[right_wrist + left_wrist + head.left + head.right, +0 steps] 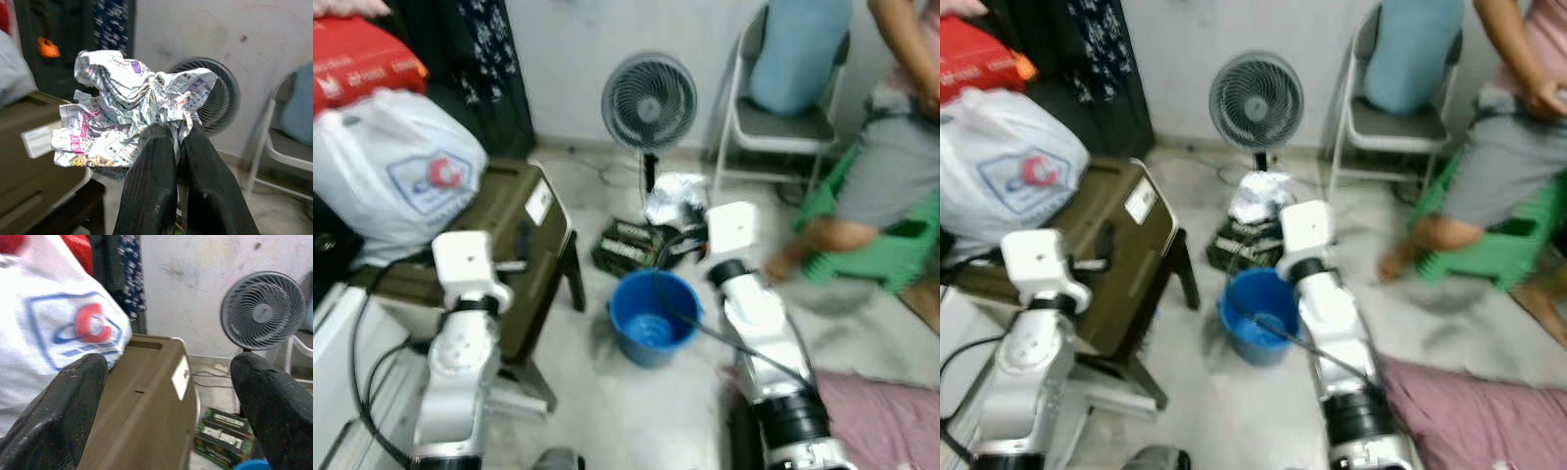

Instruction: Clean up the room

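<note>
Crumpled newspaper (132, 105) pinched in right claw (177, 134), above blue bucket (652, 315).
Light, soft, springy; best gripped at a bunched fold. Left claw (168, 382) spread wide, empty.

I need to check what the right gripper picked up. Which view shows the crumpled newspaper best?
The right wrist view: the crumpled newspaper is close and sharp, pinched between the right gripper fingers. Both eye views show it as a small blurred pale wad beyond the right arm, above the blue bucket.
</note>
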### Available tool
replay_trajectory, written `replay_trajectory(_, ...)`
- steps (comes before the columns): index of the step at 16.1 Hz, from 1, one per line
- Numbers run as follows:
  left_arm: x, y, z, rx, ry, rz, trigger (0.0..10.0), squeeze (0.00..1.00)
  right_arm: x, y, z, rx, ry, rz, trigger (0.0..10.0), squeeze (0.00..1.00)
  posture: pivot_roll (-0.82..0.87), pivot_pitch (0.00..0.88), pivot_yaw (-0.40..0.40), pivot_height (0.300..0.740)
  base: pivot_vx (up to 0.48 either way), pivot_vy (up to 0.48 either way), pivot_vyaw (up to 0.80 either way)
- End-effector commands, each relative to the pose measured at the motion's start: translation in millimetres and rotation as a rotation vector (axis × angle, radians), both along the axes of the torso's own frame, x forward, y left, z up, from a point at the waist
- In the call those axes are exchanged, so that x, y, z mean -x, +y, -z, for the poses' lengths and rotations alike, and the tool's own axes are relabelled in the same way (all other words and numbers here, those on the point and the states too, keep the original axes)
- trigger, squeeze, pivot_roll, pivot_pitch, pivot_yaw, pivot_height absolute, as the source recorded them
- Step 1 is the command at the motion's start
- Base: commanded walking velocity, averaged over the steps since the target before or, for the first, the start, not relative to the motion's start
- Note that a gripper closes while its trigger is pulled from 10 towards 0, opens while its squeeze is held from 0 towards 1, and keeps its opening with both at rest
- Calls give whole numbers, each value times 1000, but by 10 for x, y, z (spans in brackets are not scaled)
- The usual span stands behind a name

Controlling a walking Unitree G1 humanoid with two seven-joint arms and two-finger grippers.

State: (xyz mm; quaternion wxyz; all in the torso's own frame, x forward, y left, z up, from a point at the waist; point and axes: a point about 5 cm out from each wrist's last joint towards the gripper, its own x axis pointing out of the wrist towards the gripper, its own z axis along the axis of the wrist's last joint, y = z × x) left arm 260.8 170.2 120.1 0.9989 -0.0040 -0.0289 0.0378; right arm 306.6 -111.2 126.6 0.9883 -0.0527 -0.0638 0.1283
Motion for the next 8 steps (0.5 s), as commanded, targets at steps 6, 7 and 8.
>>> replay_trajectory(6, -2, -100, -47, 31, -25, 68, 10000, 0, -14, -117, 11, -26, 10, 53, 10000, 0, -45, 0, 11, 740, 0, 0, 0)
replay_trajectory(7, -1, -99, -44, 29, -21, 69, 10000, 0, -16, -122, 16, -23, 14, 57, 10000, 0, -45, 0, 11, 740, 0, 0, 0)
replay_trajectory(8, 14, -98, -18, 28, 1, 93, 10000, 0, -16, -144, 20, -28, 19, 68, 10000, 0, -45, 0, 11, 740, 0, 0, 0)
